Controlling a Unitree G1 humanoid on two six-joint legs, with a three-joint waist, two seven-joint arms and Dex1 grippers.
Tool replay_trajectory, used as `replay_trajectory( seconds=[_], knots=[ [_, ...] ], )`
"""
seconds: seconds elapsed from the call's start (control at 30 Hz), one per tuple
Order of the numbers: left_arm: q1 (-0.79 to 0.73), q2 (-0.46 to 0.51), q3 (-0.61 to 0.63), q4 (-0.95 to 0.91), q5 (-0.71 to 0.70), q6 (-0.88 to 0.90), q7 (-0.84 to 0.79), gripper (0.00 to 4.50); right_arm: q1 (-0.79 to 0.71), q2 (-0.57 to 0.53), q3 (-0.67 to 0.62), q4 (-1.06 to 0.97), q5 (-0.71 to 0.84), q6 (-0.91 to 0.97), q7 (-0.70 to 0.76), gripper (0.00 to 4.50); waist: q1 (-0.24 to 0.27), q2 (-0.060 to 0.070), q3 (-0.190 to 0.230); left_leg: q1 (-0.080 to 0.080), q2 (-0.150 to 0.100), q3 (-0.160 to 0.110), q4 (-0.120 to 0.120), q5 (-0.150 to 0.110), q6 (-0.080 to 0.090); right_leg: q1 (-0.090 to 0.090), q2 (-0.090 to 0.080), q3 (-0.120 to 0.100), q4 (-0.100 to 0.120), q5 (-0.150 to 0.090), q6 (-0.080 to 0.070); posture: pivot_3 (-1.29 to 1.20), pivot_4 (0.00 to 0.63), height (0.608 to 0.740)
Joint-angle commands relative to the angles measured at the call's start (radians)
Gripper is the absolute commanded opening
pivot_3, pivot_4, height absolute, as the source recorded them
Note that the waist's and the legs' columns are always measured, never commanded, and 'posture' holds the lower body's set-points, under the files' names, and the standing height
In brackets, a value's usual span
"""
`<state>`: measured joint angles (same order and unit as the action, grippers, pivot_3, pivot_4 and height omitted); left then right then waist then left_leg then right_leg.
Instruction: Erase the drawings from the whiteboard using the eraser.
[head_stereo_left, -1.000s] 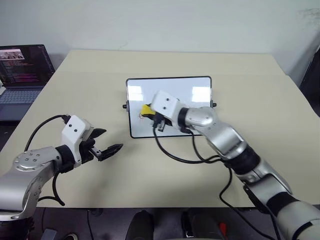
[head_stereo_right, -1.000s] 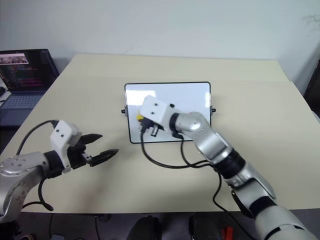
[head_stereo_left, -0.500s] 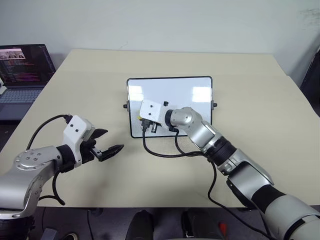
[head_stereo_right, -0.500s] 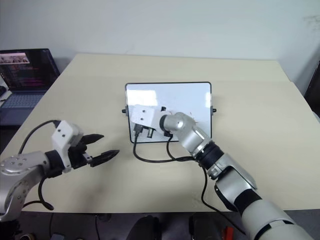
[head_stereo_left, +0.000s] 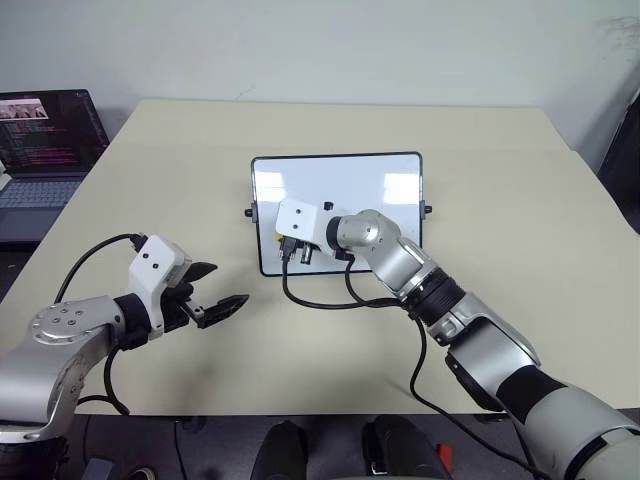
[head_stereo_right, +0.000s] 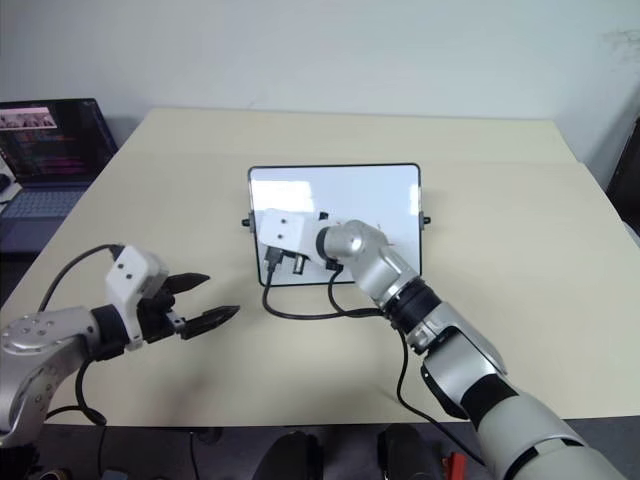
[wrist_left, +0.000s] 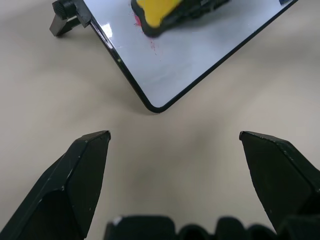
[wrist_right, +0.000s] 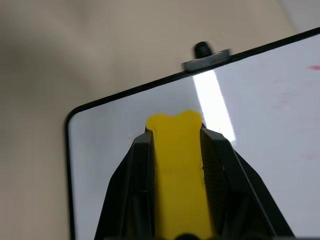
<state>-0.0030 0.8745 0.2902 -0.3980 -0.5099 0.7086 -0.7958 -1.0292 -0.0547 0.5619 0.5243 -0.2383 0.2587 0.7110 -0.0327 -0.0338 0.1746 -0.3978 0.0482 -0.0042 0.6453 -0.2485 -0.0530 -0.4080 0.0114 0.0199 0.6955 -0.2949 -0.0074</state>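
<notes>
The whiteboard (head_stereo_left: 345, 180) lies mid-table, black-framed with small side knobs. My right gripper (head_stereo_left: 283, 241) reaches over its near-left part, shut on the yellow eraser (wrist_right: 177, 165), whose end lies against the board surface close to the left edge. In the left wrist view the eraser (wrist_left: 155, 12) touches a small red smear (wrist_left: 135, 20). Faint red traces of the drawings (wrist_right: 282, 102) show further along the board. My left gripper (head_stereo_left: 222, 285) hovers open over bare table, near and to the left of the board's corner (wrist_left: 155, 107), holding nothing.
An open laptop (head_stereo_left: 45, 140) sits at the far left on a separate surface. The beige table (head_stereo_left: 500, 180) stretches wide around the board. A black cable (head_stereo_left: 330, 300) trails from my right wrist across the table in front of the board.
My right gripper has carried the eraser left and toward me across the board, down to its near-left part. The left gripper stays where it was, still open.
</notes>
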Motion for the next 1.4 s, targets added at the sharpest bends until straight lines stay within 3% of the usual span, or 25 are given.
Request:
replay_trajectory(
  seconds=[0.03, 0.23, 0.6, 0.8, 1.13, 1.3, 1.4],
  knots=[
    [0.002, 0.000, 0.022, -0.040, -0.003, -0.021, 0.003, 4.50, 0.009, 0.001, 0.008, -0.030, -0.015, 0.001, 0.035, 0.96, 0.000, 0.000, 0.000, 0.000, 0.000, 0.000, 0.000, 0.000, 0.000, 0.000, 0.000, 0.000, 0.000, 0.000, 0.000, 0.00, 0.150, 0.740],
    [-0.002, -0.001, 0.019, -0.040, -0.003, -0.021, 0.004, 4.50, -0.080, 0.044, -0.067, 0.081, -0.048, -0.095, -0.154, 0.96, -0.001, 0.000, 0.000, 0.001, 0.000, 0.000, 0.000, 0.000, 0.000, 0.000, 0.000, 0.000, 0.001, 0.000, 0.000, 0.00, 0.150, 0.740],
    [-0.023, -0.010, 0.009, -0.042, -0.004, -0.020, 0.006, 4.50, -0.028, 0.007, 0.006, 0.112, -0.099, -0.101, -0.021, 0.96, 0.000, -0.001, 0.000, 0.000, 0.000, -0.001, 0.000, 0.000, 0.000, 0.000, 0.000, -0.001, 0.002, 0.000, -0.001, 0.00, 0.150, 0.740],
    [-0.027, -0.007, 0.001, -0.042, -0.004, -0.028, -0.006, 4.50, -0.123, -0.013, -0.086, 0.184, -0.093, -0.145, -0.179, 0.96, 0.002, 0.000, 0.000, 0.001, -0.001, -0.004, 0.001, 0.001, 0.000, 0.001, 0.000, -0.003, 0.003, 0.001, -0.003, 0.00, 0.150, 0.740],
    [-0.037, -0.016, -0.011, -0.044, -0.008, -0.026, 0.002, 4.50, 0.003, -0.052, 0.020, 0.110, -0.133, -0.112, 0.026, 0.96, 0.000, -0.001, -0.001, 0.003, 0.000, -0.004, 0.000, 0.001, 0.000, 0.002, 0.000, -0.003, 0.003, 0.001, -0.004, 0.00, 0.150, 0.740],
    [-0.034, -0.020, -0.012, -0.046, -0.007, -0.025, 0.003, 4.50, -0.064, -0.032, -0.025, 0.159, -0.171, -0.174, -0.167, 0.96, 0.002, -0.001, -0.001, 0.005, -0.001, -0.005, 0.001, 0.003, 0.002, 0.003, 0.001, -0.003, 0.004, 0.002, -0.005, 0.00, 0.150, 0.740],
    [-0.034, -0.021, -0.012, -0.046, -0.007, -0.025, 0.003, 4.50, -0.085, -0.030, -0.031, 0.189, -0.175, -0.194, -0.205, 0.96, 0.003, -0.001, -0.001, 0.005, -0.001, -0.005, 0.000, 0.005, 0.003, 0.003, 0.001, -0.004, 0.004, 0.003, -0.006, 0.00, 0.150, 0.740]
  ],
)
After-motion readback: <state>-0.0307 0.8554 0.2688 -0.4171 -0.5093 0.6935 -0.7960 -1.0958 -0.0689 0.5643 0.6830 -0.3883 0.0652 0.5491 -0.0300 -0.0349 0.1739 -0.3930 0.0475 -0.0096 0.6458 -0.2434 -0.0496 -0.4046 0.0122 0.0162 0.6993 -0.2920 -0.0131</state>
